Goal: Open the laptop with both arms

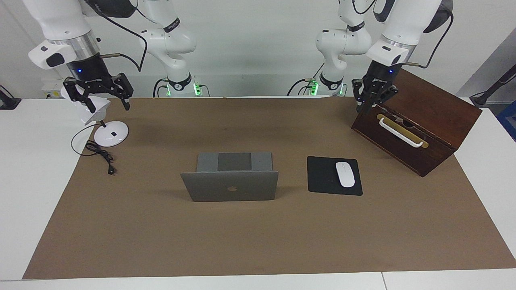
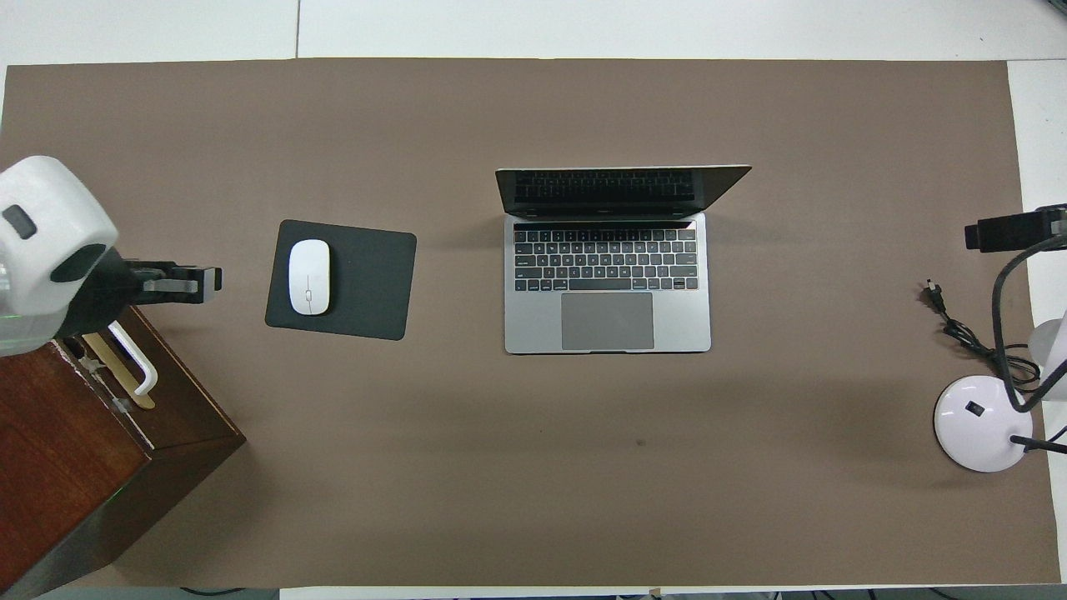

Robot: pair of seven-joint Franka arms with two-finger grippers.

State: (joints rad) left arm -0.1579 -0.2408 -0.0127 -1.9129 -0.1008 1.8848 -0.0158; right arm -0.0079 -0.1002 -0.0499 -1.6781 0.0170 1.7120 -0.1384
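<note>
The laptop [image 1: 231,187] [image 2: 607,283] stands open in the middle of the brown mat. Its lid is upright with the apple logo turned away from the robots, and the keyboard and trackpad face them. My left gripper [image 1: 369,105] [image 2: 208,279] hangs over the edge of the wooden box, well apart from the laptop. My right gripper [image 1: 109,108] [image 2: 1000,233] is open and empty, up in the air over the desk lamp at the right arm's end. Neither gripper touches the laptop.
A black mouse pad [image 1: 322,177] [image 2: 367,279] with a white mouse [image 1: 345,174] [image 2: 308,277] lies beside the laptop toward the left arm's end. A dark wooden box [image 1: 423,117] [image 2: 75,442] with a white handle stands there. A white lamp [image 1: 111,133] [image 2: 979,421] and black cable [image 1: 100,155] sit at the right arm's end.
</note>
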